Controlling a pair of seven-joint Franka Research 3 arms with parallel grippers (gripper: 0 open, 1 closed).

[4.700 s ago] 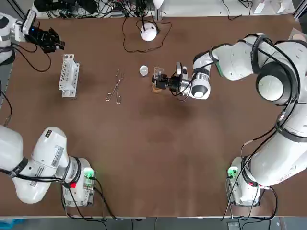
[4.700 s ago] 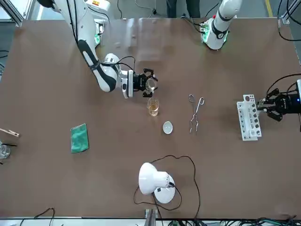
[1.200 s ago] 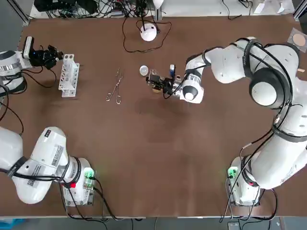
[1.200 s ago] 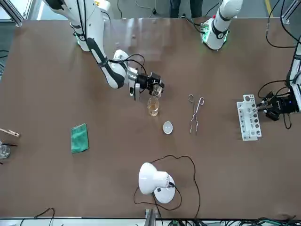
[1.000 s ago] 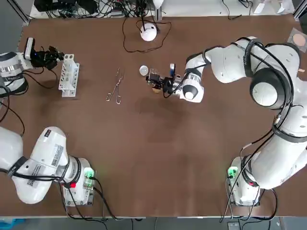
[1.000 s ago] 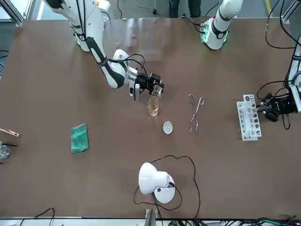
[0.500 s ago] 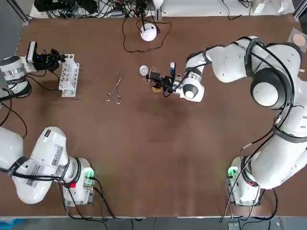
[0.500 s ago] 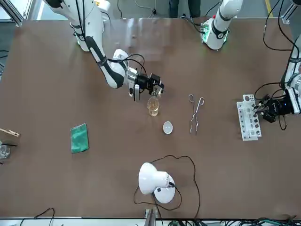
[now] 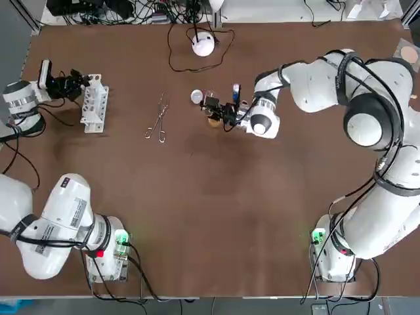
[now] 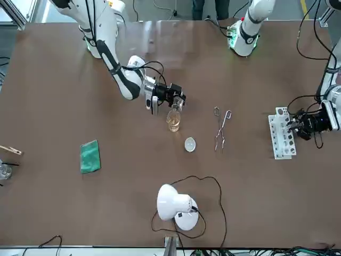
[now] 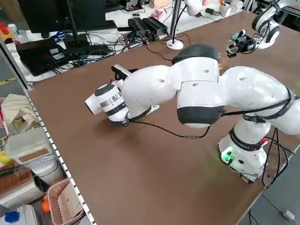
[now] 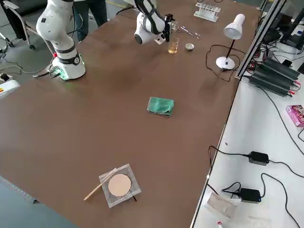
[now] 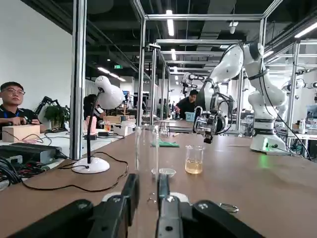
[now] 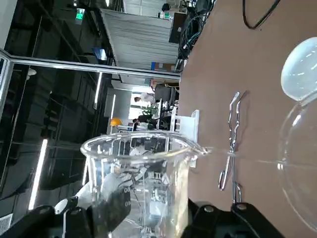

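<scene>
Glass beaker (image 14: 143,173) with a pouring lip is clamped in the right gripper (image 9: 211,105), tilted close above a standing beaker (image 10: 173,121) at mid-table. Only the right wrist view shows its printed scale, which is too blurred to read. Only the left wrist view shows a test tube (image 13: 147,158) pinched between the closed fingers of the left gripper (image 9: 77,84), beside the rack (image 9: 93,104).
</scene>
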